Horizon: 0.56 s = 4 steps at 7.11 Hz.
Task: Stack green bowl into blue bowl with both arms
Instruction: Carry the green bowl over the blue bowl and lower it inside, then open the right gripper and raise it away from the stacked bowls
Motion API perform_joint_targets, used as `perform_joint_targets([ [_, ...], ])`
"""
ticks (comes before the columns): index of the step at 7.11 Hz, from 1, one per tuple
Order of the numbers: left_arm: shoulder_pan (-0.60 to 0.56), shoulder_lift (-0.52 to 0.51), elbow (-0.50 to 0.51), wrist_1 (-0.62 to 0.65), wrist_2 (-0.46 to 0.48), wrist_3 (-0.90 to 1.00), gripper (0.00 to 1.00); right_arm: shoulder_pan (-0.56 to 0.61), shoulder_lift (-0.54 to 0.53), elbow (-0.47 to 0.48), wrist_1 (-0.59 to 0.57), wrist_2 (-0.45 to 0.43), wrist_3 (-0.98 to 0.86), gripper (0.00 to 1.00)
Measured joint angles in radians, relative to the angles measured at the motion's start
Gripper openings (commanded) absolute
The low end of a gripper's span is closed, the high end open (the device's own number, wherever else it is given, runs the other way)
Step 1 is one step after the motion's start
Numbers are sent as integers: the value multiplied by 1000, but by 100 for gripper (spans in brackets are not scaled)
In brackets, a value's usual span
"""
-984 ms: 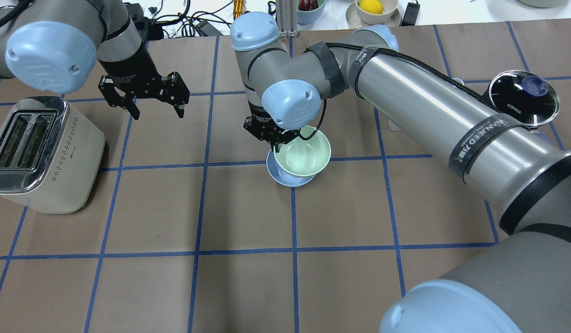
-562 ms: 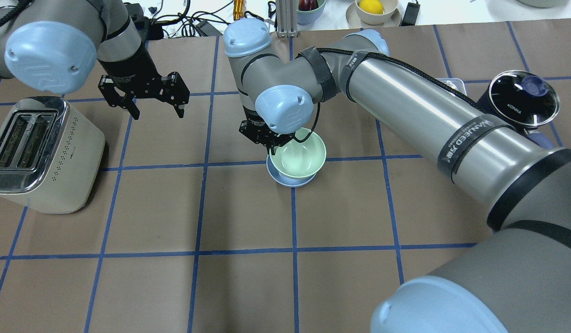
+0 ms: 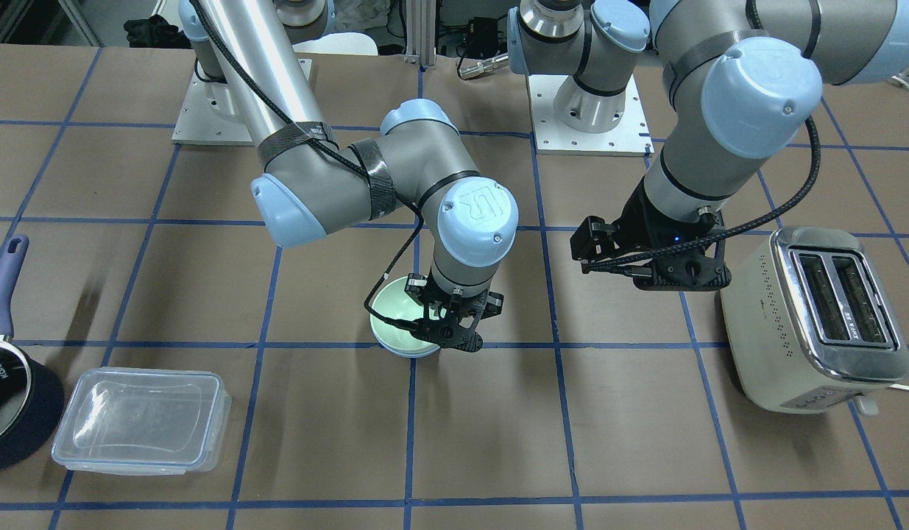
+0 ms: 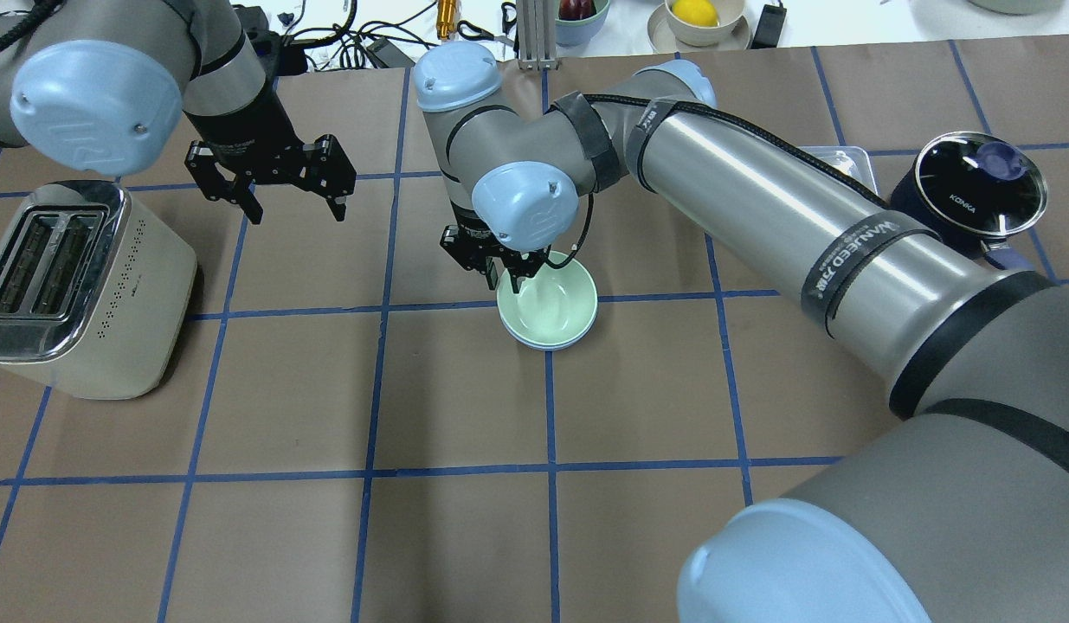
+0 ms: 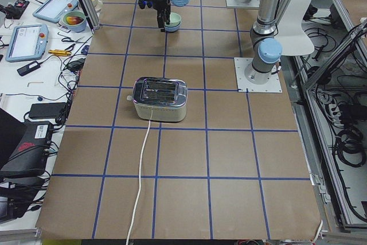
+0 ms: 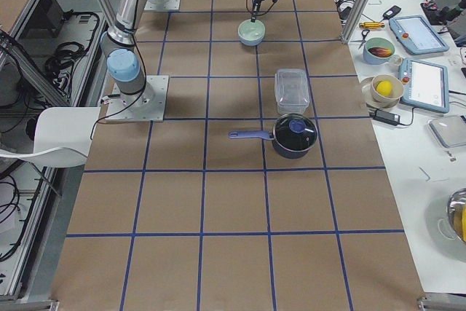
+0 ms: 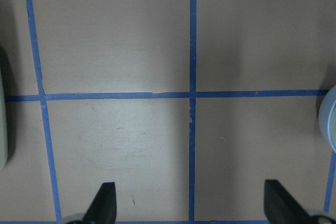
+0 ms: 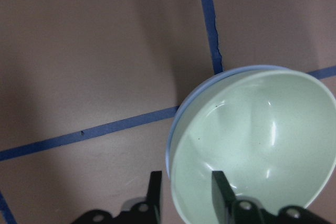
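The blue bowl [image 8: 178,115] was almost wholly hidden under the green bowl [image 8: 252,145] nested in it; only a thin crescent of rim showed. In the front-facing view the right end effector [image 3: 454,340] and its wrist covered the bowls' right side. The left wrist view caught only the fingertips of the left end effector [image 7: 190,200] at the bottom edge, a sliver of the bowls at the right edge and a strip of toaster [image 7: 2,129] at the left. Overhead, the clear container [image 4: 846,158] lay mostly behind the right arm [image 4: 759,208]. In both side views the end effectors were too small to judge.
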Motion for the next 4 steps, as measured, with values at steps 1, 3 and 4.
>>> perform_joint_targets([
  [1, 0, -1, 0, 0, 1, 0, 100, 5, -4, -1, 11, -4, 0, 100],
  [3, 0, -2, 3, 0, 1, -8, 100, -14, -57, -1, 66, -10, -55, 100],
  [4, 0, -1, 4, 1, 5, -25, 100, -53, -101, -1, 115, -8, -146, 100],
])
